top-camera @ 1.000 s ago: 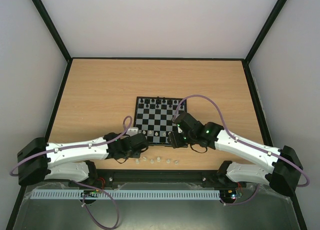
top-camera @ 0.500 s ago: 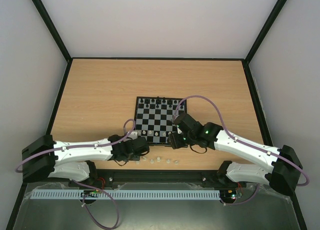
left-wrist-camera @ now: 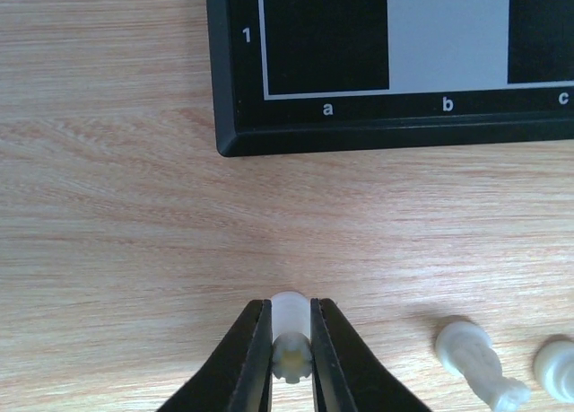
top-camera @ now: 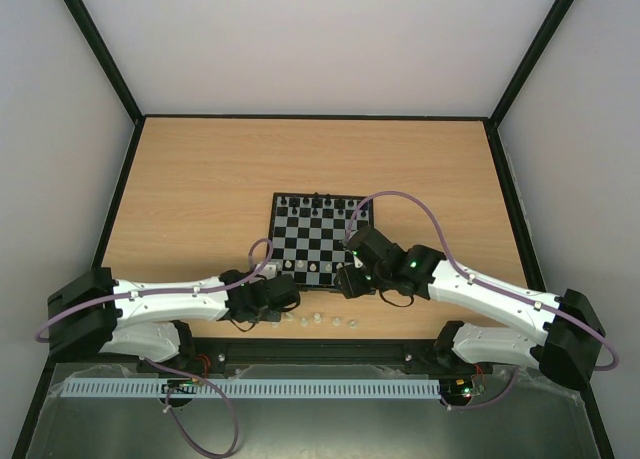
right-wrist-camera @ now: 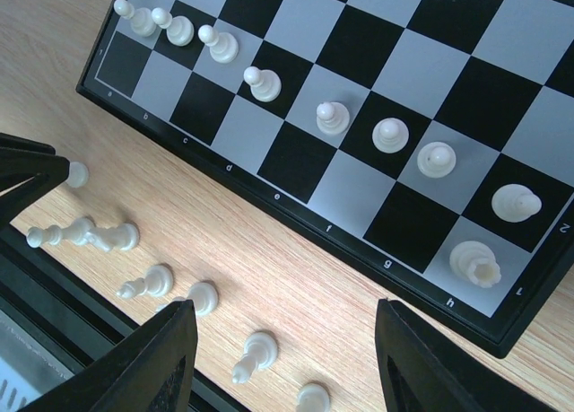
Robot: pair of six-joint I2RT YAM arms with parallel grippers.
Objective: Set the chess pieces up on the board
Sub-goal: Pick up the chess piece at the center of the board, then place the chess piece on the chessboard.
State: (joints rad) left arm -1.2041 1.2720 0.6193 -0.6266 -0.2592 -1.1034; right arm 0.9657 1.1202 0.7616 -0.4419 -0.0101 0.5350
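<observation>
The board lies mid-table, and its near left corner shows in the left wrist view. A row of white pawns stands on its second rank, with a white rook on h1. Several white chess pieces lie loose on the table in front of the board. My left gripper is shut on a small white piece that stands upright on the table, short of the board's corner. My right gripper is open and empty above the table, just before the board's near edge.
Black chessmen stand along the board's far rank. Two more loose white pieces lie right of my left gripper. The black table rail runs just in front of the loose pieces. My two grippers are close together in the top view.
My left gripper has drawn back from the board's near left corner toward the row of loose pieces by the near edge. The right arm has hardly moved.
</observation>
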